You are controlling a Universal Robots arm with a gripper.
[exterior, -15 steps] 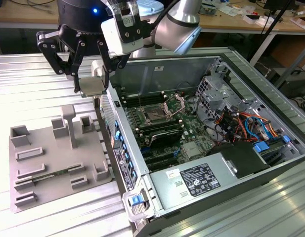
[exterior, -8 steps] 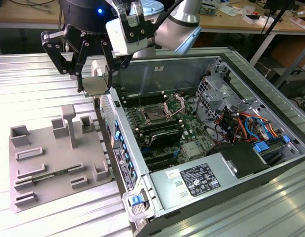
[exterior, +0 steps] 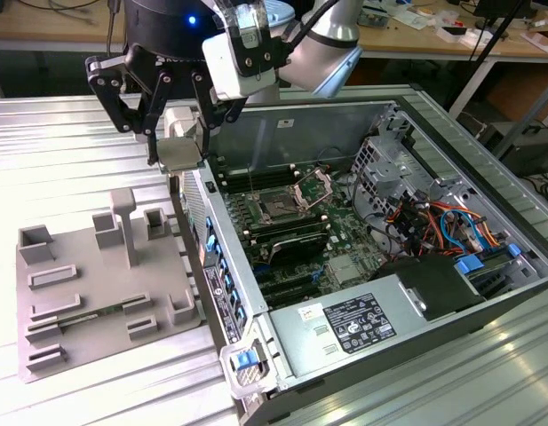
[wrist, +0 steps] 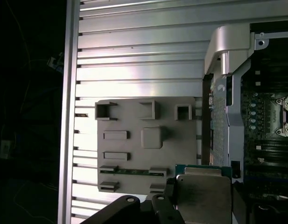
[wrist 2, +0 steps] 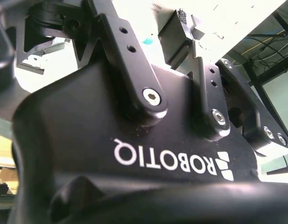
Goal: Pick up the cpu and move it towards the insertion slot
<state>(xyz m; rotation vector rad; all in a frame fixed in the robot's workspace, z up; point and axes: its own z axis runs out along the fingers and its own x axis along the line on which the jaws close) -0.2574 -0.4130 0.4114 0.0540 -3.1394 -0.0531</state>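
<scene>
- The gripper (exterior: 179, 144) is clamped on the cpu (exterior: 178, 157), pinching its opposite edges; the chip is held flat, clear of all surfaces.
- The cpu hangs over the computer case (exterior: 487, 169) wall, between the grey tray (exterior: 96, 293) and the insertion slot (exterior: 279, 210), apart from both.

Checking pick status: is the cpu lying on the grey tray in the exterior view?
No, the cpu is clamped in the gripper and held in the air, clear of the grey tray.
</scene>
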